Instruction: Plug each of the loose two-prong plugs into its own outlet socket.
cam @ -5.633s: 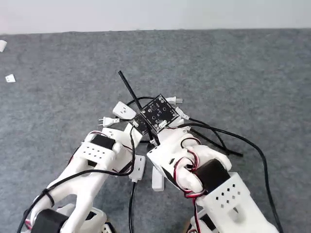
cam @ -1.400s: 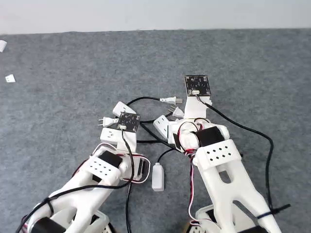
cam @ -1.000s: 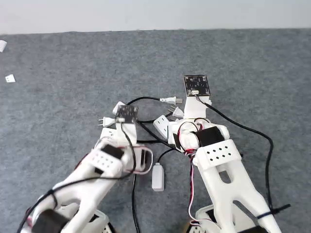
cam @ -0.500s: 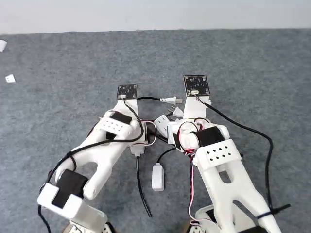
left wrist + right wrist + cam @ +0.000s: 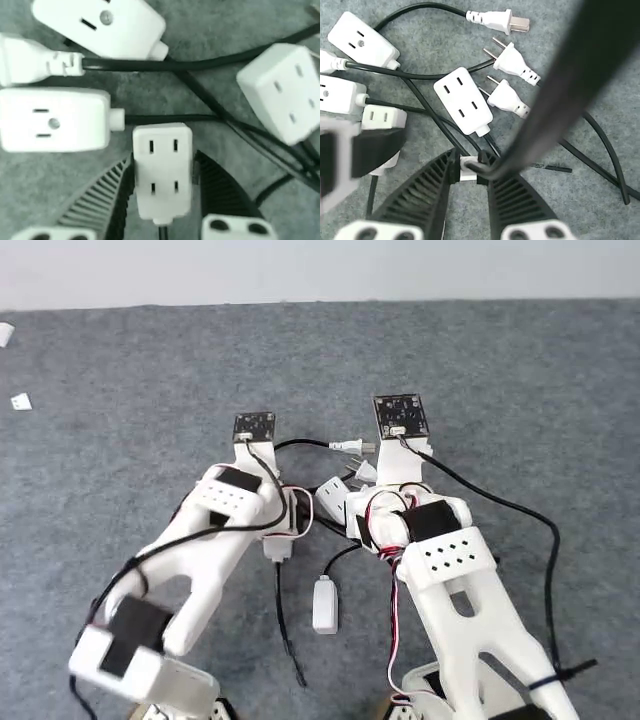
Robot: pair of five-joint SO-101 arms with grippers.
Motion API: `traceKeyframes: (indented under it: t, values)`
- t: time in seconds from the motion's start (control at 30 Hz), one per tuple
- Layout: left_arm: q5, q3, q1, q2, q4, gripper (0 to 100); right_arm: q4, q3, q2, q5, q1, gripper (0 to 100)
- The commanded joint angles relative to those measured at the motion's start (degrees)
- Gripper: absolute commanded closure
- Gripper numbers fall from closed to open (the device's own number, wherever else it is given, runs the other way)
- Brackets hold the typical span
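My left gripper [image 5: 162,161] is opening around a white two-outlet socket [image 5: 162,172], one ribbed finger against each side. That socket [image 5: 382,119] also lies at the edge of the right wrist view. My right gripper [image 5: 469,161] is shut on a small white plug [image 5: 468,168] with a black cord curling out of it. Three loose two-prong plugs lie just beyond: one [image 5: 497,19] farthest off, one [image 5: 512,61] in the middle, one [image 5: 507,97] beside a white multi-outlet block [image 5: 462,100]. From above, both arms lean over the pile of cords, and the far plug [image 5: 350,447] lies between them.
Two white single sockets [image 5: 97,22] [image 5: 52,120] and a white cord end [image 5: 35,60] lie ahead of the left gripper, with the multi-outlet block [image 5: 285,95] to one side. Black cords cross among them. A white oblong connector [image 5: 323,605] lies on the grey carpet [image 5: 520,370].
The left arm has swung from the left side forward and inward over the sockets, and its gripper now sits around the two-outlet socket. The right arm has moved lower.
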Motion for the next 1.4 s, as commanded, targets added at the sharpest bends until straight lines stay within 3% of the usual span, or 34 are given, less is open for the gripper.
traceKeyframes:
  t: [0.0,0.13,0.23,0.43,0.53,0.67,0.87,1.37]
  values:
    - [-1.8,5.0,-0.1,-12.0,-1.8,82,-0.7,-3.6,-0.1,0.6,0.0,99.1]
    - [-4.7,10.9,-0.4,-23.2,-2.8,80,-3.8,-1.9,-0.1,0.5,-0.7,99.1]
    - [-4.6,13.1,-1.8,-26.1,-2.5,73,-4.6,-1.2,-0.1,0.4,-1.8,99.1]
    - [-7.1,14.5,-18.6,-29.0,-2.9,70,-11.3,0.8,0.0,-4.5,-8.6,99.1]
    - [-10.5,17.2,-22.8,-29.5,-6.0,70,-18.8,3.0,1.3,-4.7,-12.2,99.1]
    - [-12.5,21.4,-23.6,-29.7,-12.7,70,-23.9,2.5,7.3,-4.7,-13.5,99.1]
    - [-12.7,21.8,-23.6,-29.5,-13.7,70,-24.3,-2.5,14.7,-5.1,-13.7,99.1]
    - [-12.4,22.0,-26.3,-29.3,-17.3,70,-21.1,-4.0,5.8,-6.9,-16.6,99.1]
